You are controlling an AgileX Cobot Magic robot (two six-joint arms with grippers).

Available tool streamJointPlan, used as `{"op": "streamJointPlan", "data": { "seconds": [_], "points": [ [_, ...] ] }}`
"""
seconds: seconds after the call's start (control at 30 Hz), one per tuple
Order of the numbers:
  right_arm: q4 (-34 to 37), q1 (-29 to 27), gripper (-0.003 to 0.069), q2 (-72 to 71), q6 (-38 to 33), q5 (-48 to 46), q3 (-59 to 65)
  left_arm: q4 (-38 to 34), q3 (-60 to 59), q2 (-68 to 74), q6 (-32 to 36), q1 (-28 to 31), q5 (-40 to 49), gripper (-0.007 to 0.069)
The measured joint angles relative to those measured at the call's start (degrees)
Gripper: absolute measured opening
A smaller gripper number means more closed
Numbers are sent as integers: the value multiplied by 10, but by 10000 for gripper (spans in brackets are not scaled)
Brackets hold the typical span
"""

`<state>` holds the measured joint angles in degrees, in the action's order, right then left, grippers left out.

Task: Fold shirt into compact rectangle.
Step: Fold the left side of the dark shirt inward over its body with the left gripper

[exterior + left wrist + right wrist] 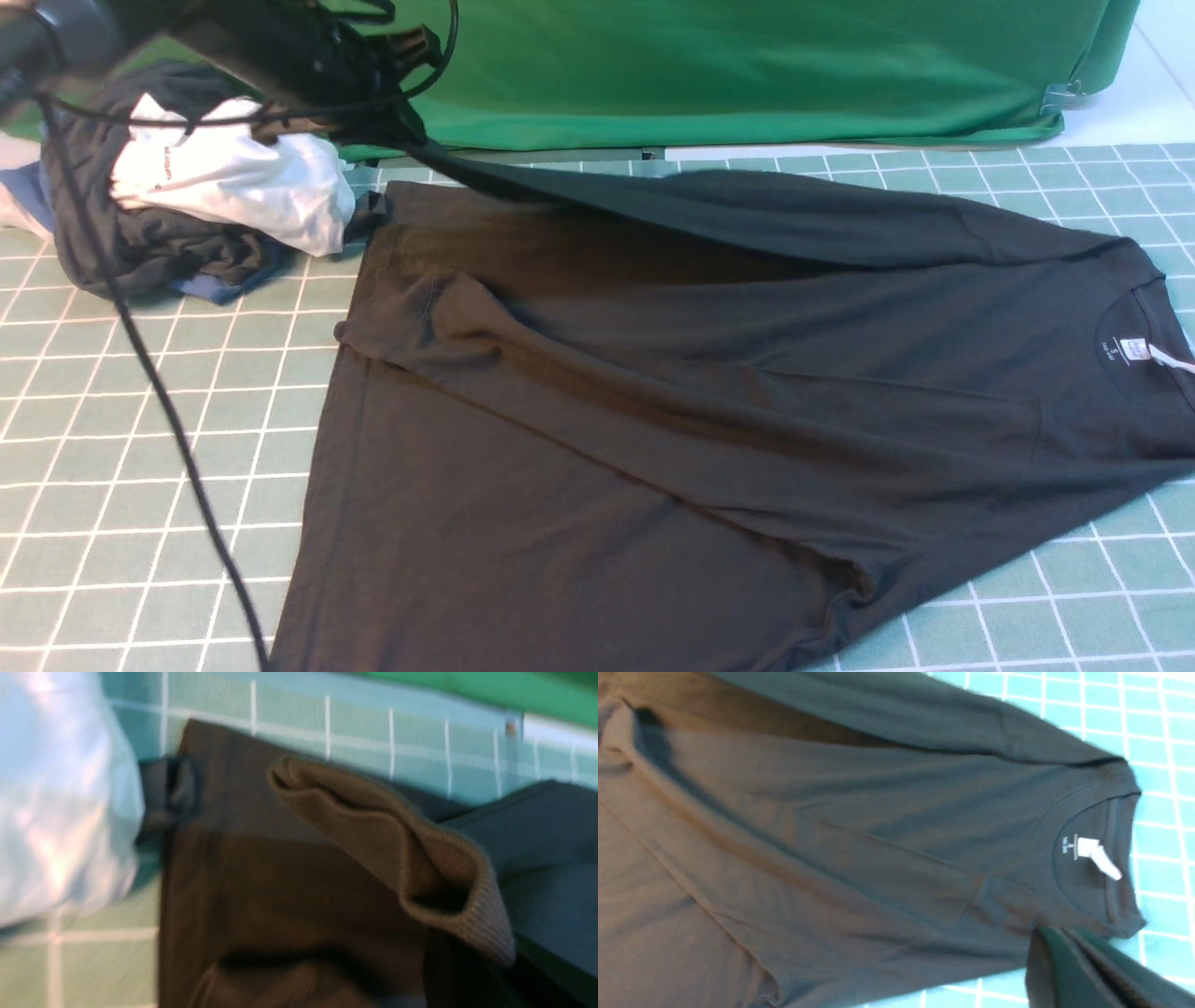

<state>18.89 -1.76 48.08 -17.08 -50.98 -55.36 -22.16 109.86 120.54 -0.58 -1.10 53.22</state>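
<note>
The black shirt (pixel 653 392) lies spread on the gridded mat (pixel 112 467), hem at the near left, neck label (pixel 1134 350) to the right. The right gripper is out of sight but closed, and a strip of shirt cloth rises to it. Farther left, the left gripper (pixel 392 93) is clamped on the ribbed cuff (pixel 397 849), pulling the sleeve taut. It is beside the bundle of garments (pixel 205 205), with the green cloth (pixel 747 75) behind.

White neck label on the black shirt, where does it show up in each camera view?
Front view: neck label at far right, inside the shirt collar.
Left wrist view: not in it.
Right wrist view: neck label inside the collar opening.
Shared landmark: green grid mat.
</note>
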Motion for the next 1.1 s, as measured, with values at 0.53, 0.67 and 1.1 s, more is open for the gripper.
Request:
{"op": "streamJointPlan", "data": {
  "seconds": [0.53, 0.67, 1.1],
  "points": [
    [41, 0, 3, 20, 2, -12, -22, 67, -291, -169, -23, -24, 17, 16],
    [50, 0, 3, 20, 2, -12, -22, 67, -353, -183, -34, -24, -6, 16],
    [53, 0, 3, 20, 1, -1, -22, 83, -389, -176, -1, -51, 37, 317]
  ]
}}
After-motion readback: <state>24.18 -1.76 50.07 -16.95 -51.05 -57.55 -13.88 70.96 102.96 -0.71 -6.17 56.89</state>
